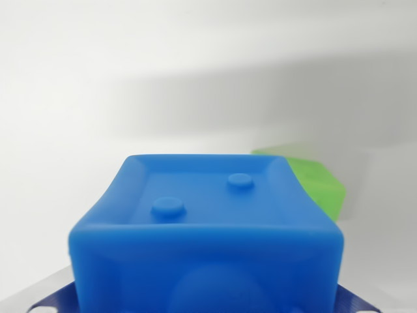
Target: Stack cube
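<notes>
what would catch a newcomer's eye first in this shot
A big blue cube fills the lower middle of the wrist view, two round studs on its top face. Behind it, toward the wrist view's right, a green cube peeks out on the white surface.

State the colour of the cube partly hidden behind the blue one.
Bright green cube, seen in the wrist view, behind the blue cube.

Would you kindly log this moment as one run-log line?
held: blue cube close to camera | target: green cube behind, at wrist view's right, partly hidden | stacked: not yet | gripper state: cannot tell
</notes>
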You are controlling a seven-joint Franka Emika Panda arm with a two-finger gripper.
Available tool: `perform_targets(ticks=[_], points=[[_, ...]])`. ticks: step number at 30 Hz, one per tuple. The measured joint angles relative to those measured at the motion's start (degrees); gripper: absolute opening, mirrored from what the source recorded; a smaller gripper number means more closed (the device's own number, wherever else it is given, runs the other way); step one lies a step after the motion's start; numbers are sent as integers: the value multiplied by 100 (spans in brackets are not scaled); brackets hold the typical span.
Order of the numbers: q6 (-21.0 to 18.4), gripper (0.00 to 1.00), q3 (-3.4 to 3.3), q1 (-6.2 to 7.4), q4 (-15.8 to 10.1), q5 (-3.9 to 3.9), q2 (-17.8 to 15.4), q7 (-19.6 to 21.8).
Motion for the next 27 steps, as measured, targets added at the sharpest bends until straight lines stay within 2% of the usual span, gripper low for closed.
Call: perform_targets(ticks=[27], points=[[-111, 0, -237, -202, -512, 1, -635, 192]])
